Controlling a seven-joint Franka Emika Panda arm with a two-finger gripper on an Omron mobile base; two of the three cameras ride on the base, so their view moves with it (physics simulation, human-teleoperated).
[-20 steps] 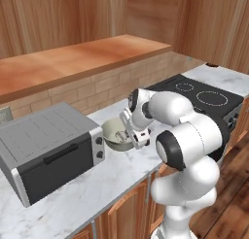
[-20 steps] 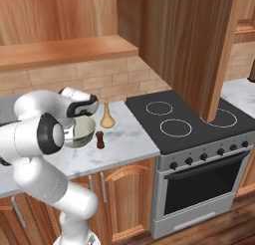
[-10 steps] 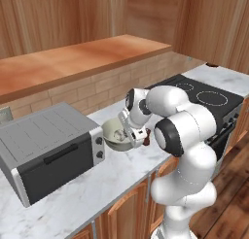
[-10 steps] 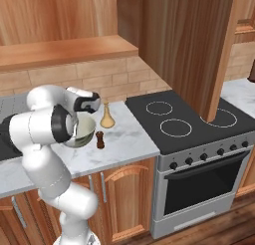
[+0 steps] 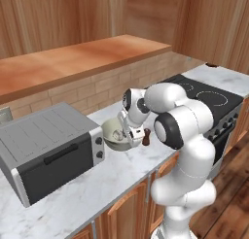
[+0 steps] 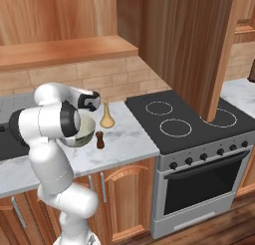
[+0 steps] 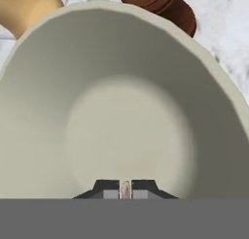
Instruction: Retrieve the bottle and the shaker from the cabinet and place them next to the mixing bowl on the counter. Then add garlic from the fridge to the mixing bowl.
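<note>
Left base view: gripper (image 5: 124,131) poised over bowl (image 5: 113,136) on counter (image 5: 97,184), beside toaster oven (image 5: 48,148); shaker (image 5: 146,137) just right of bowl.

Right base view: bottle (image 6: 106,116) and shaker (image 6: 100,139) next to bowl (image 6: 82,134). Judged: last step, garlic drop.

Hand view: fingers (image 7: 108,188) nearly together, pinching small pale garlic (image 7: 125,189). Bowl (image 7: 121,131) inside bare. Next: part fingers, let go.

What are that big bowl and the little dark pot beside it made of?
The mixing bowl looks like matte glazed ceramic: smooth, cream and without shine, though plastic is possible. The shaker looks like turned wood: dark reddish brown with a rounded, lathed profile.
</note>
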